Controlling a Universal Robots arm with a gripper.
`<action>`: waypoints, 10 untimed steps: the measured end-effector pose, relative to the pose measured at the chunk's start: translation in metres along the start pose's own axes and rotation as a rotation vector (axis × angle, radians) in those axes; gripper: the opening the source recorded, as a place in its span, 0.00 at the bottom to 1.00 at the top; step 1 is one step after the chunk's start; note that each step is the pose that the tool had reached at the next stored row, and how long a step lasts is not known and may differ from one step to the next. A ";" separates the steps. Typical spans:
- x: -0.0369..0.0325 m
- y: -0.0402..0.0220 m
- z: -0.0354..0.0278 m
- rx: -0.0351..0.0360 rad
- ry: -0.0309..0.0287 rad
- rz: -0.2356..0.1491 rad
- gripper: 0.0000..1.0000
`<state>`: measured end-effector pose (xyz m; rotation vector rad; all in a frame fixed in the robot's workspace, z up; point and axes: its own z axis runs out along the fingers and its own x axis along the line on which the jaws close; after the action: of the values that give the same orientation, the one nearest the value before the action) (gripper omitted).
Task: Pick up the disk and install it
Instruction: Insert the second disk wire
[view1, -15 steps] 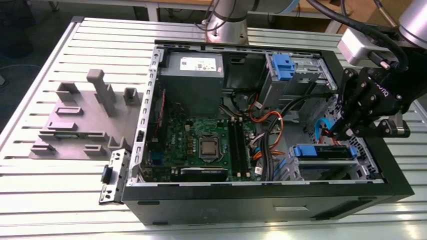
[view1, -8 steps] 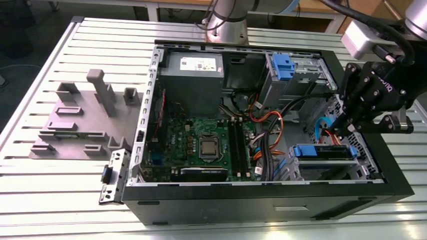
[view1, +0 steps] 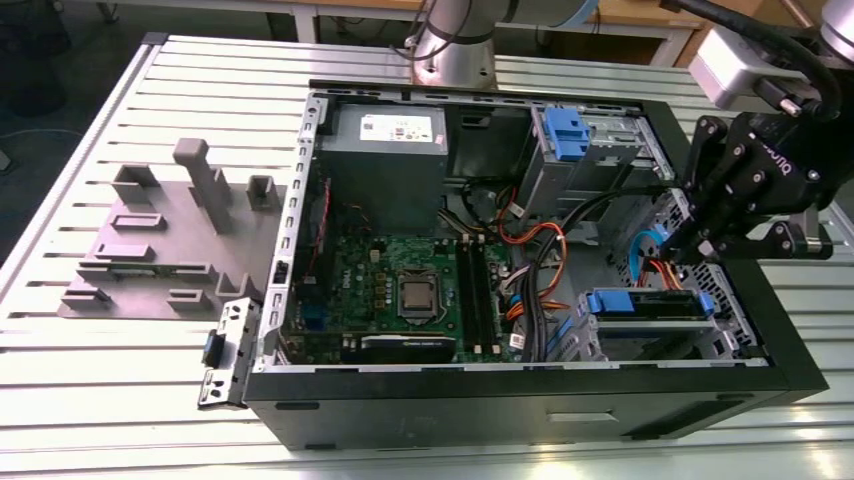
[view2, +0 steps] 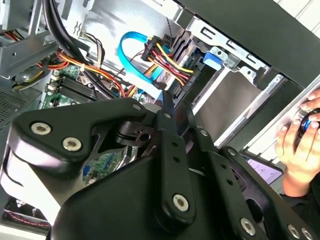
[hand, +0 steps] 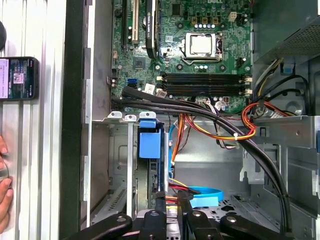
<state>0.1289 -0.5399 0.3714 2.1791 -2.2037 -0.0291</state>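
Pincer fingers slightly apart, gripping nothing, points down inside the case above the disk.

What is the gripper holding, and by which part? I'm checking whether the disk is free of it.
It is holding nothing. The gripper hangs inside the case, close to the disk lying in its bay; no hold shows.

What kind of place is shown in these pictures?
Probably a robotics lab or test bench: an open computer case lies on a slotted metal table, beside a grey fixture plate, with a robot gripper over it.
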 end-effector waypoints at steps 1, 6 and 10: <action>-0.0008 0.0000 -0.0001 0.0000 -0.0003 0.000 0.24; -0.0064 0.0001 -0.0003 0.0000 -0.0010 0.000 0.24; -0.0109 0.0001 -0.0003 0.0000 -0.0011 0.000 0.24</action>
<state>0.1289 -0.5290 0.3715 2.1796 -2.2042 -0.0304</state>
